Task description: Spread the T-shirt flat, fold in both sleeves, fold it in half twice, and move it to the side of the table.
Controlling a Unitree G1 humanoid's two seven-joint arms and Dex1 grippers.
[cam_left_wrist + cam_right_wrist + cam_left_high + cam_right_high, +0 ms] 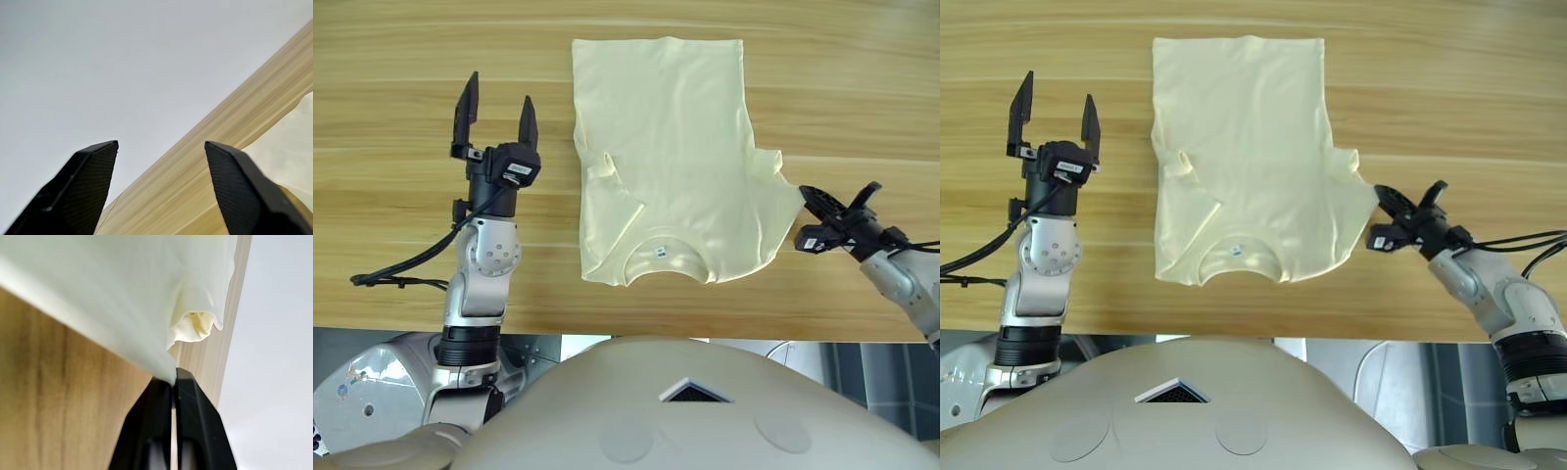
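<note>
The pale yellow T-shirt (pixel 671 157) lies on the wooden table (pixel 391 196) with its collar toward me. The sleeve on its left side is folded in over the body. My right gripper (pixel 806 194) is shut on the edge of the other sleeve (pixel 773 181), at the shirt's right. In the right wrist view its fingertips (pixel 173 377) pinch the cloth (pixel 112 289), which hangs up off the wood. My left gripper (pixel 498 106) stands open to the left of the shirt, holding nothing, fingers pointing to the far side. The left wrist view shows its fingers (pixel 93 171) spread wide.
Bare wood stretches to the left of the left arm and to the right of the shirt (pixel 862 108). A black cable (pixel 396 279) loops beside the left arm near the table's front edge (pixel 372 323).
</note>
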